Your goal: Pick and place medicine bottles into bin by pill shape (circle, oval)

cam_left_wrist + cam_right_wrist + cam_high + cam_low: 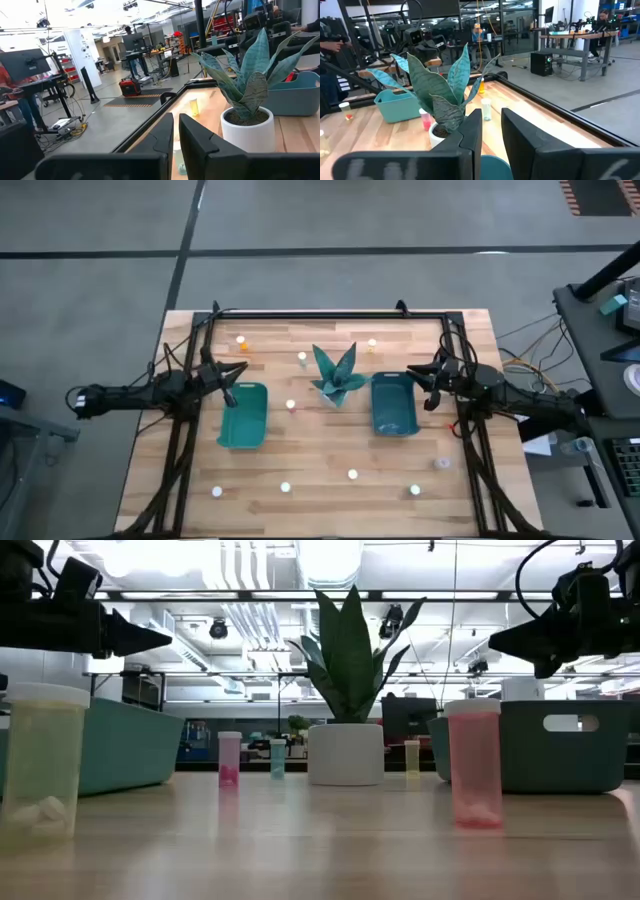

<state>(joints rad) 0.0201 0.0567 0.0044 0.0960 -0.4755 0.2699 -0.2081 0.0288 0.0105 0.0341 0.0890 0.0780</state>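
Several tiny white-capped bottles stand upright on the wooden table, some at the far side [241, 340] [372, 344], one between the bins [291, 405], and several along the near edge [285, 487] [415, 490]. In the low view a yellowish bottle [42, 765] and a pink one [474, 765] stand closest. My left gripper [235, 372] [176, 130] hovers over the far end of the left teal bin [243, 416], empty, fingers a narrow gap apart. My right gripper [422, 372] [491, 125] hovers beside the far end of the right teal bin [393, 404], empty, fingers slightly apart.
A teal-leaved plant in a white pot [337, 375] stands between the two bins at the table's middle. A dark metal frame [330, 313] runs along the far edge and both sides. Cables and equipment lie beyond the right edge.
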